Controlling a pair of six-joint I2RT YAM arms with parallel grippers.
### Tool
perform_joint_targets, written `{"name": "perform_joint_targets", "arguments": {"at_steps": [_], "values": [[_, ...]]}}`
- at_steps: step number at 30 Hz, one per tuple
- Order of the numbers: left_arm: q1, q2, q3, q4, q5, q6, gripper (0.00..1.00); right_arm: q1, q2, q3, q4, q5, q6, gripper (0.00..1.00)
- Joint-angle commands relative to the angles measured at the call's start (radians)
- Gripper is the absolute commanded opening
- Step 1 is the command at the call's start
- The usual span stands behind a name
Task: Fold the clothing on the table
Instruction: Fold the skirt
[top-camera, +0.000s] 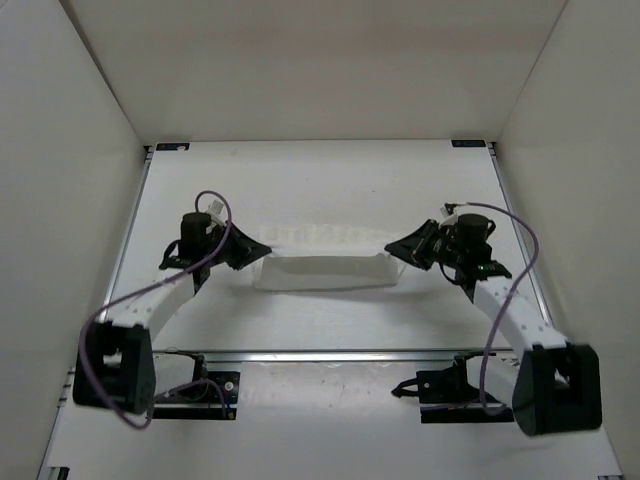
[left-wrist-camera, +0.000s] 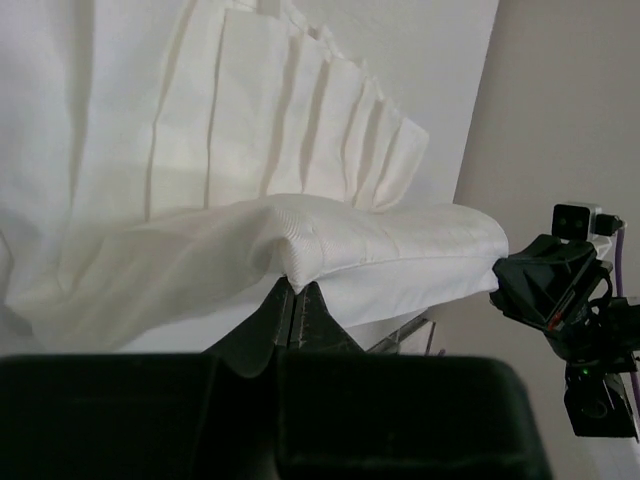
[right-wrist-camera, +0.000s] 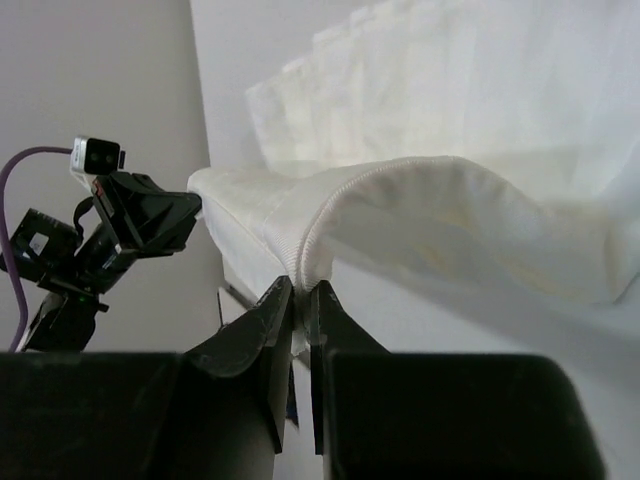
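The clothing (top-camera: 322, 268) is kept in the middle of the table (top-camera: 320, 180) with its near edge raised, one corner pinched by the left gripper (left-wrist-camera: 298, 300) and the other by the right gripper (right-wrist-camera: 303, 290).

No readable text, label, brand, number or sign anywhere, neither on the clothing (top-camera: 320, 268) nor the table (top-camera: 330, 180)

The white left arm (top-camera: 160, 298) and right arm (top-camera: 510, 312) are showing black joints (top-camera: 118, 365) and trailing purple cables (top-camera: 483, 370) in the lower corners.
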Motion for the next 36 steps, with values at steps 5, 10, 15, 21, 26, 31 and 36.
{"name": "perform_joint_targets", "arguments": {"at_steps": [5, 10, 15, 21, 26, 31, 36], "values": [[0.102, 0.534, 0.37, 0.284, -0.05, -0.004, 0.48, -0.119, 0.588, 0.425, 0.256, 0.121, -0.126, 0.26], [0.108, 0.693, 0.522, 0.33, 0.13, -0.055, 0.64, -0.129, 0.761, 0.578, 0.176, 0.019, -0.109, 0.5], [0.08, 0.532, 0.366, 0.192, 0.065, 0.069, 0.68, -0.058, 0.554, 0.448, -0.031, 0.282, -0.258, 0.63], [0.021, 0.256, 0.146, 0.014, -0.112, 0.232, 0.69, -0.041, 0.319, 0.209, -0.148, 0.402, -0.304, 0.72], [-0.016, 0.112, -0.01, 0.014, -0.189, 0.247, 0.71, -0.041, 0.184, 0.006, -0.059, 0.359, -0.28, 0.76], [-0.026, 0.032, -0.155, 0.028, -0.287, 0.22, 0.72, -0.027, 0.199, -0.071, -0.005, 0.316, -0.275, 0.77], [-0.071, 0.044, -0.155, 0.034, -0.369, 0.2, 0.71, -0.018, 0.296, -0.053, 0.059, 0.279, -0.266, 0.77]]}}
